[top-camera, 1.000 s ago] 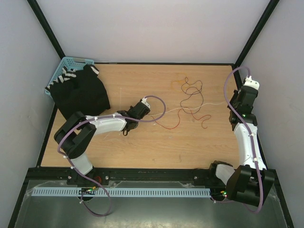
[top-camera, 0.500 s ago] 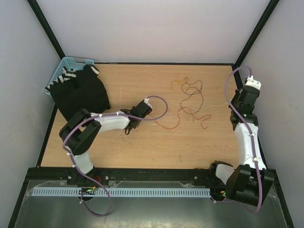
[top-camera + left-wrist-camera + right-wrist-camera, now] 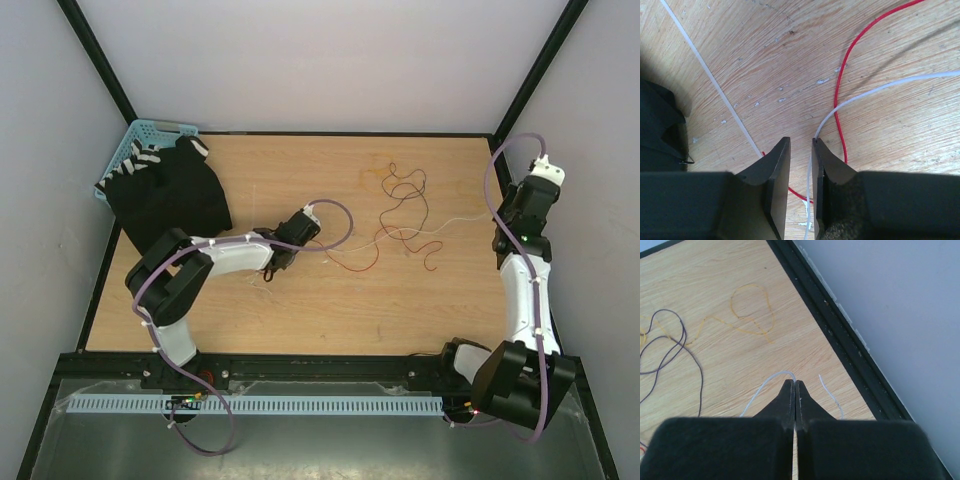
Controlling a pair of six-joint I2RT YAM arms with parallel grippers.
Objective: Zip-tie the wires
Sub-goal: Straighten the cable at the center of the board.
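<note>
Two grippers, left gripper (image 3: pixel 801 148) barely parted astride the wires (image 3: pixel 890 86); right gripper (image 3: pixel 794 385) pinching one strand

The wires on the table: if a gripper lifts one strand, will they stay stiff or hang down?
Probably floppy: the wires lie in loose curls, so a lifted strand would likely sag and drag others. Probably very light, being so thin. It may slip: the white strand sits loose between the parted fingers of the left gripper.

The left tool (image 3: pixel 801 146) has parted its jaws slightly, the thin whitish wire strand (image 3: pixel 880 89) now loose between them; the right tool (image 3: pixel 795 386), pinching that strand, has drawn toward the bench's (image 3: pixel 300 310) right edge.
</note>
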